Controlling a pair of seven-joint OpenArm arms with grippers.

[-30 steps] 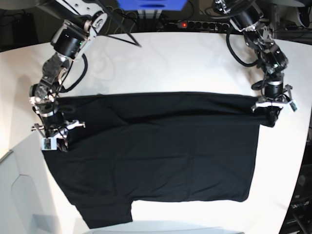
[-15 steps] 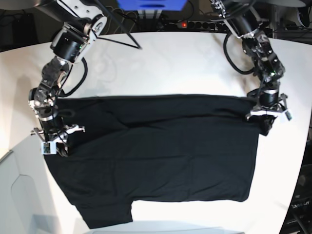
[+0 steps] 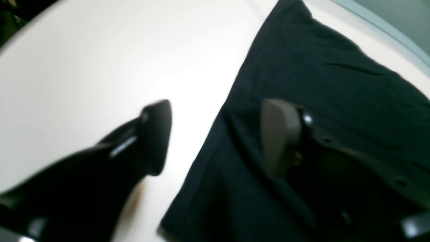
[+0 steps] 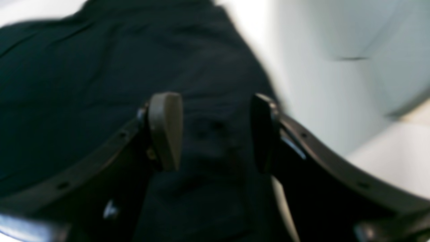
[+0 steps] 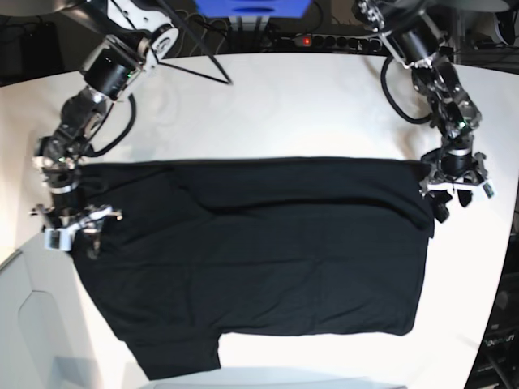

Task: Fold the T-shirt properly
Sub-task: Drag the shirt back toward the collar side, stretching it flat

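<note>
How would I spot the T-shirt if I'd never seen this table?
Find the big white table. Spread flat across its middle is the T-shirt, between two robot arms. It is plain black cloth, the only soft thing there.

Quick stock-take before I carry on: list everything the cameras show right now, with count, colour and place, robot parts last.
T-shirt: one, black, spread flat across the middle of the table, top edge folded over.
Table: one, white, under the shirt.
Power strip: one, black with a red light, behind the table's far edge.
Blue box: one, at the top edge of the base view.
Left gripper: one, black, open, over the shirt's corner on the base view's right.
Right gripper: one, black, open, over the shirt's edge on the base view's left.
</note>
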